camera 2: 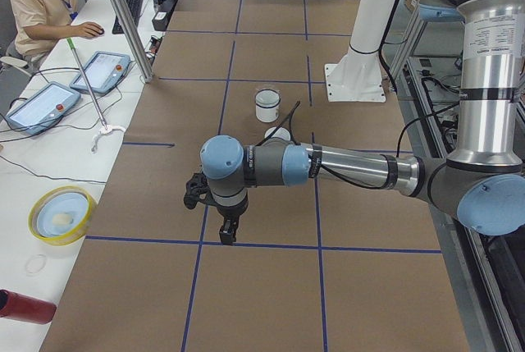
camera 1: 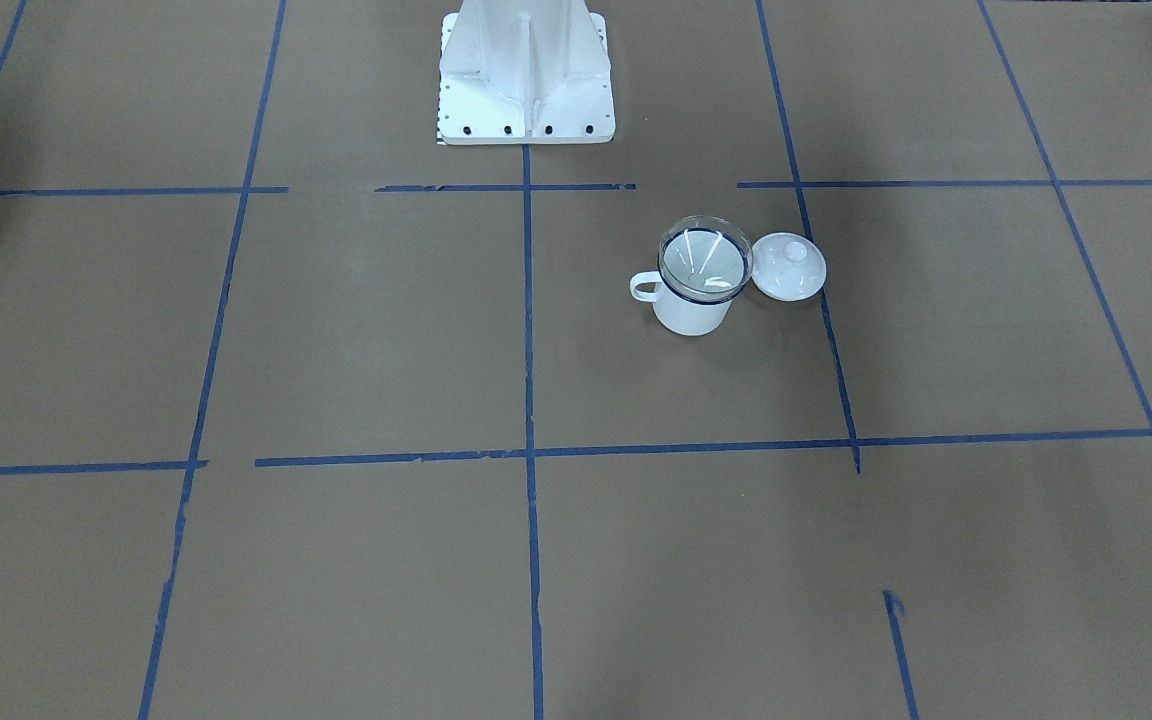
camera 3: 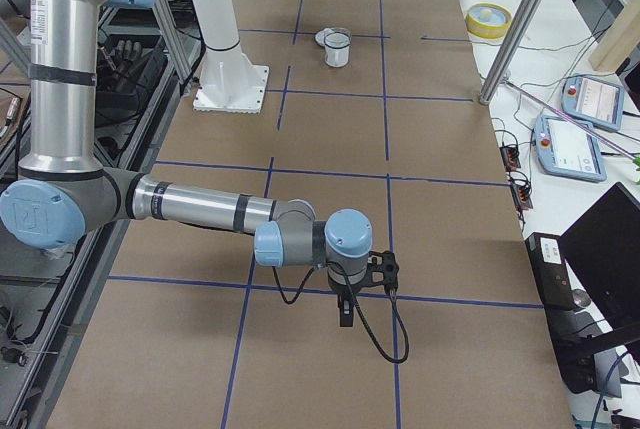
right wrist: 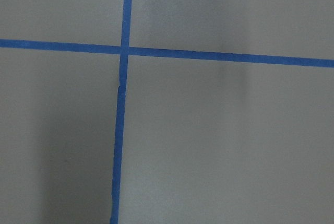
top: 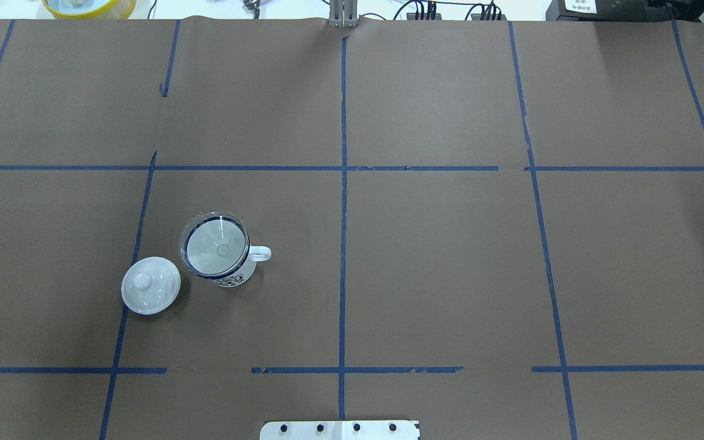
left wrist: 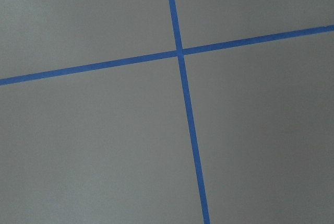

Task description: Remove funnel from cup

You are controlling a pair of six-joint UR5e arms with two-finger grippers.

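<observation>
Left of centre in the overhead frame, your funnel (top: pixel 216 245) rests by its wide rim in the cup (top: pixel 231 279), while the left gripper (camera 2: pixel 225 232) and right gripper (camera 3: pixel 347 317) hang well away, whether released or clenched you cannot tell.

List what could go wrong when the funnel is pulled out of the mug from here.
1. The clear funnel sits in the enamel mug, its rim about as wide as the mug's mouth; a pinch may catch the mug's rim too and tip it.
2. Nothing holds the mug, so a snug funnel could drag it up.
3. The domed lid lies close beside the mug; a careless approach might knock it.
</observation>
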